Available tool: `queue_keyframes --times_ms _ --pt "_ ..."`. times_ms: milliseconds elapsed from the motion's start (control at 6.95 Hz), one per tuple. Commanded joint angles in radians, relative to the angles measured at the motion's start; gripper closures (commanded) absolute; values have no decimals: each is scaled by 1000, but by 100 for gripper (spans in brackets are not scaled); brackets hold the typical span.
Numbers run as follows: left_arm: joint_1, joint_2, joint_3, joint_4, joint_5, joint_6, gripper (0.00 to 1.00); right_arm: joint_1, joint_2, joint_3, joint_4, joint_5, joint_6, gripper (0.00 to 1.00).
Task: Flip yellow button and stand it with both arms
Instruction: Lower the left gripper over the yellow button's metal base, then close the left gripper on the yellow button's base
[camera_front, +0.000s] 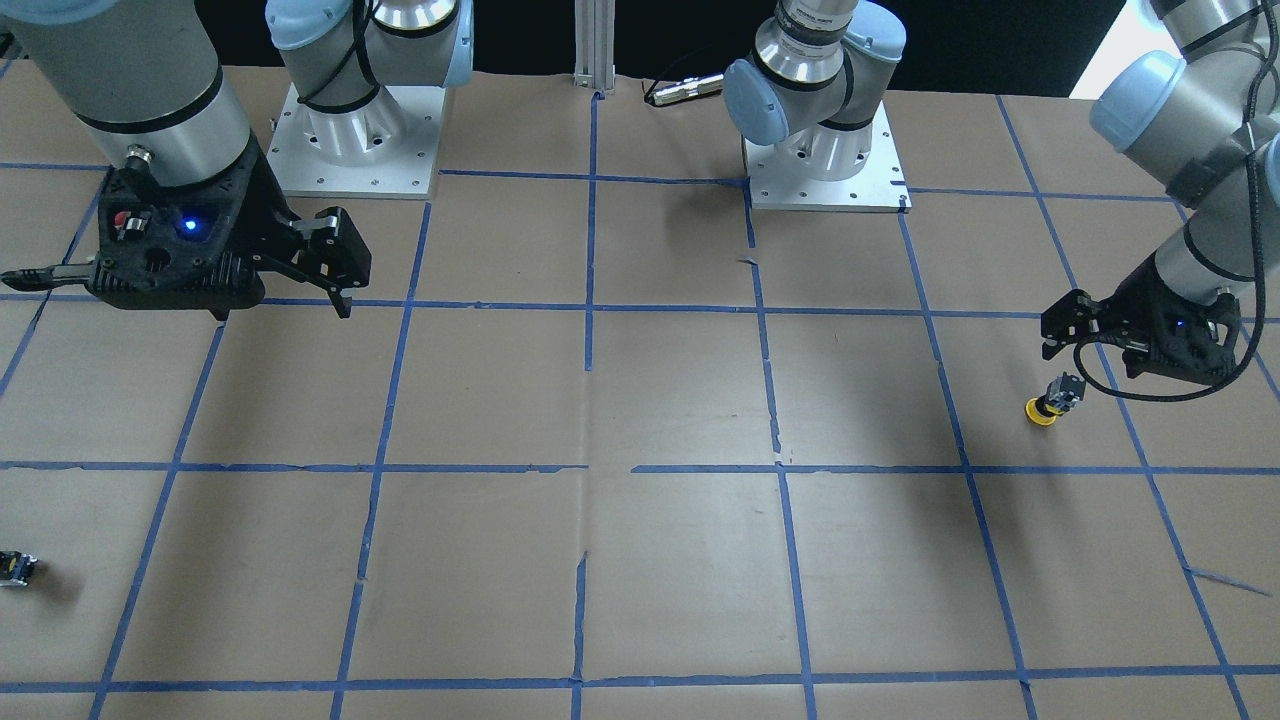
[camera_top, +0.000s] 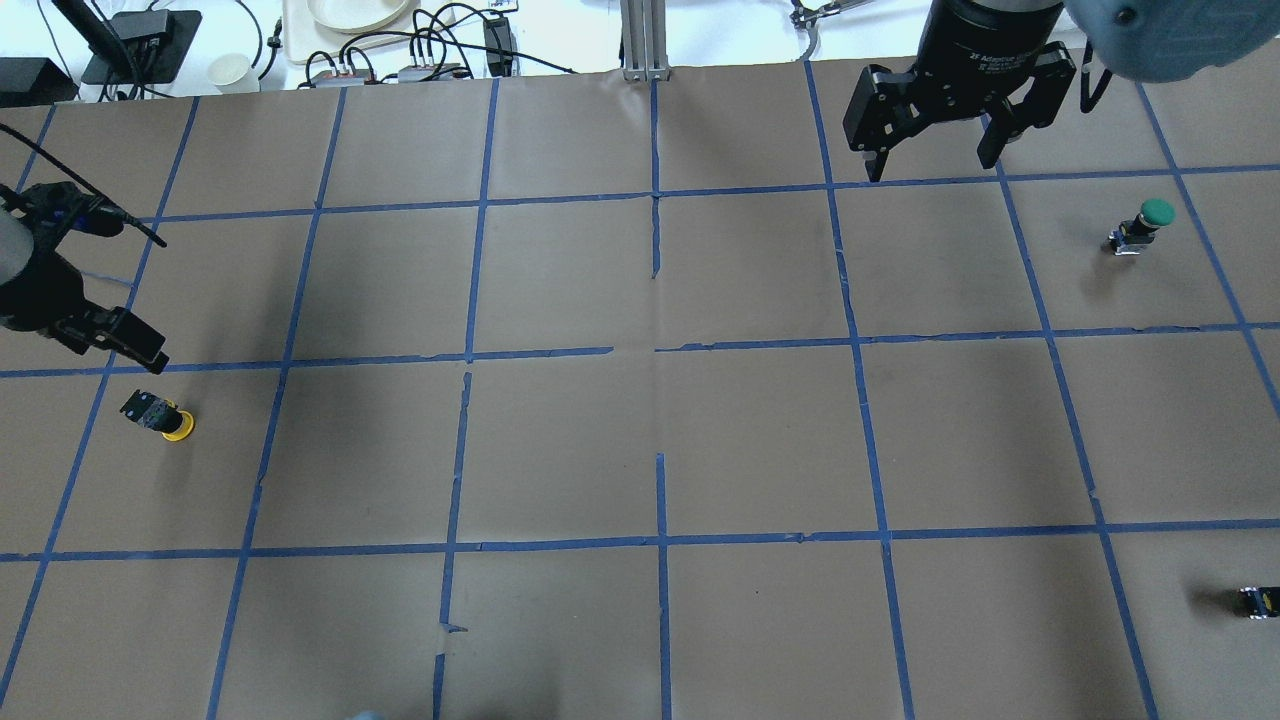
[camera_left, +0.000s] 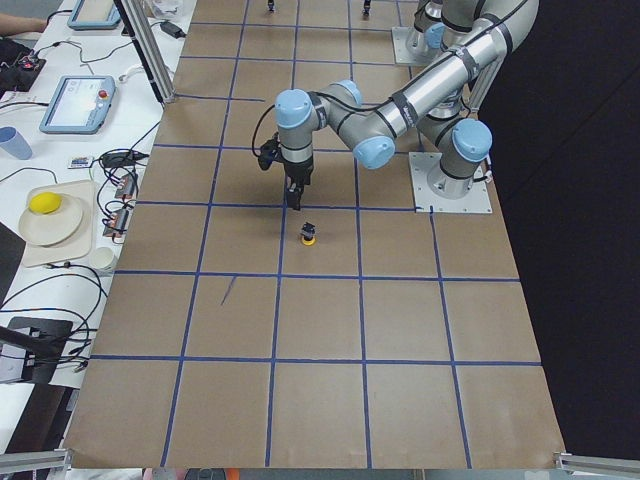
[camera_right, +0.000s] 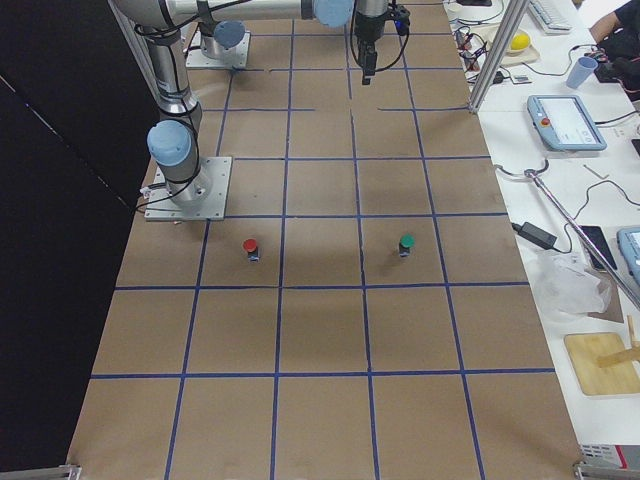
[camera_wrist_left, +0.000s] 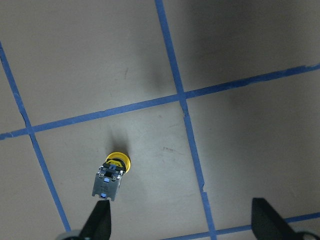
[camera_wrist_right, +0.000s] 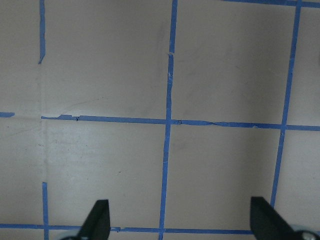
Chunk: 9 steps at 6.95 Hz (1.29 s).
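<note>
The yellow button (camera_front: 1050, 400) rests on its yellow cap with the black-grey body pointing up, near the table's end on my left. It also shows in the overhead view (camera_top: 160, 415), the exterior left view (camera_left: 309, 235) and the left wrist view (camera_wrist_left: 112, 175). My left gripper (camera_front: 1058, 328) hangs open and empty just above and beside it, not touching. In the left wrist view the left gripper (camera_wrist_left: 182, 225) has the button just off one fingertip (camera_wrist_left: 100, 220). My right gripper (camera_top: 930, 165) is open wide and empty, held high over bare table (camera_wrist_right: 180, 225), far from the button.
A green-capped button (camera_top: 1145, 225) stands at the far right. A red-capped button (camera_right: 250, 246) stands close to the right arm's base. Only its dark body shows at the right edge of the overhead view. The arm base plates (camera_front: 355, 130) (camera_front: 825, 150) sit at the robot's side.
</note>
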Motion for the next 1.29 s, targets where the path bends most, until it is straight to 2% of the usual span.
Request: queue_keyframes --times_ms 0,288,719,1150 --pt "55 -11 -67 79 -36 106 1 0 1 0 0 0 0 1" --pt "87 -83 -75 192 -76 213 1 0 0 5 0 1 0 1" --pt "107 -97 -105 208 -102 351 2 0 0 9 -1 3 -3 1" --pt "110 -115 -112 208 -101 392 12 0 0 9 -1 1 -3 1"
